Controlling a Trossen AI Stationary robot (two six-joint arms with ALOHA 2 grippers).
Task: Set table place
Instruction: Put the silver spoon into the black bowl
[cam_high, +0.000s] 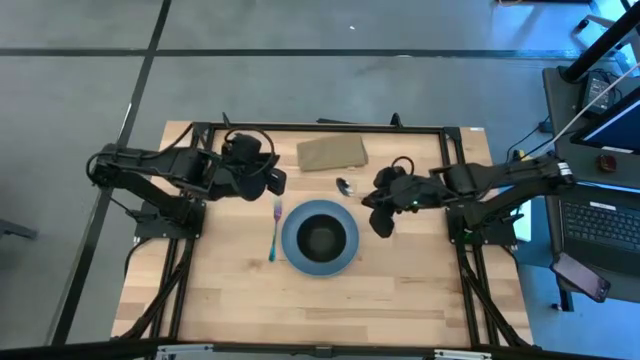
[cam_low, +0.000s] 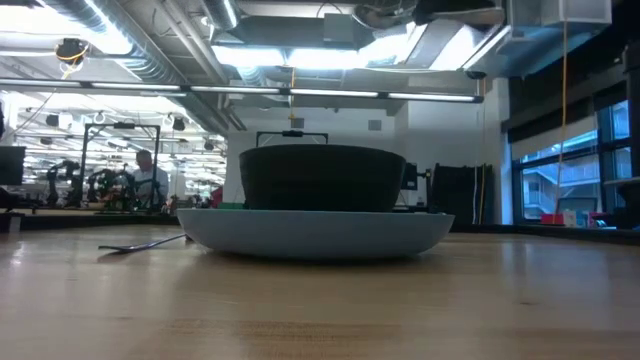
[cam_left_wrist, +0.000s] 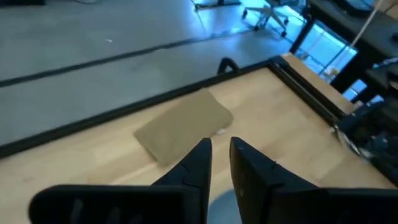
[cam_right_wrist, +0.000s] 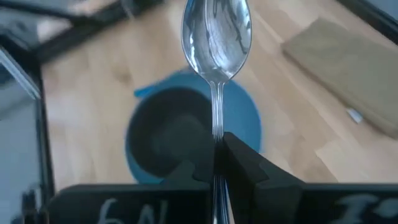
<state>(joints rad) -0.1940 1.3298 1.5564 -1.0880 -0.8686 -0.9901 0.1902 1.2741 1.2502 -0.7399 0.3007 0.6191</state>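
Note:
A pale blue plate (cam_high: 292, 248) lies at the table's middle with a black bowl (cam_high: 320, 238) on it; both show in the low view (cam_low: 320, 232). A blue-handled fork (cam_high: 275, 232) lies flat on the table left of the plate. My right gripper (cam_high: 366, 192) is just past the plate's far right rim, shut on a silver spoon (cam_right_wrist: 216, 37). My left gripper (cam_high: 276, 183) is over the table beyond the fork's far end, its fingers nearly together and empty. My right gripper pinches the spoon's handle (cam_right_wrist: 217, 138) between its two fingers, which lie along the handle. The spoon sticks straight out past the fingertips toward the table's left. Its bowl end (cam_high: 344, 185) is free, hollow side up. It is well above the table.
A folded tan cloth (cam_high: 332, 152) lies at the table's far edge, between the two grippers; it also shows in the left wrist view (cam_left_wrist: 183, 127). The black frame (cam_high: 320, 128) edges the table. Bare wood lies near the front edge and right of the plate.

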